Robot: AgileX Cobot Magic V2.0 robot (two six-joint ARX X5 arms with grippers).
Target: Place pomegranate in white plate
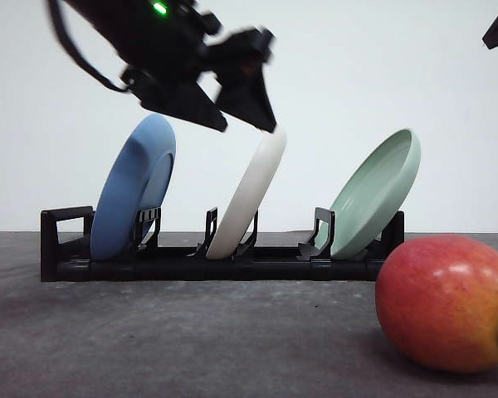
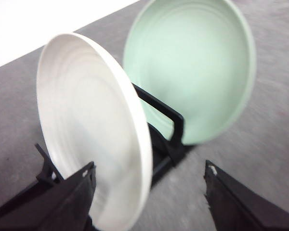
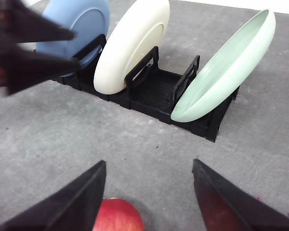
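The pomegranate (image 1: 448,303), red blending to orange, lies on the grey table at the near right. It also peeks between the fingertips of my right gripper (image 3: 149,162), which hangs open above it and holds nothing. The white plate (image 1: 249,199) stands tilted on edge in the middle slot of a black rack (image 1: 191,265). My left gripper (image 1: 247,126) hovers open just above the plate's top rim. In the left wrist view the white plate (image 2: 86,134) sits close to the left finger of the left gripper (image 2: 149,166), untouched.
A blue plate (image 1: 133,186) leans in the rack's left slot and a pale green plate (image 1: 378,195) in the right slot. The rack (image 3: 154,91) stands across the far side of the table. Bare grey table (image 1: 191,340) lies in front of it.
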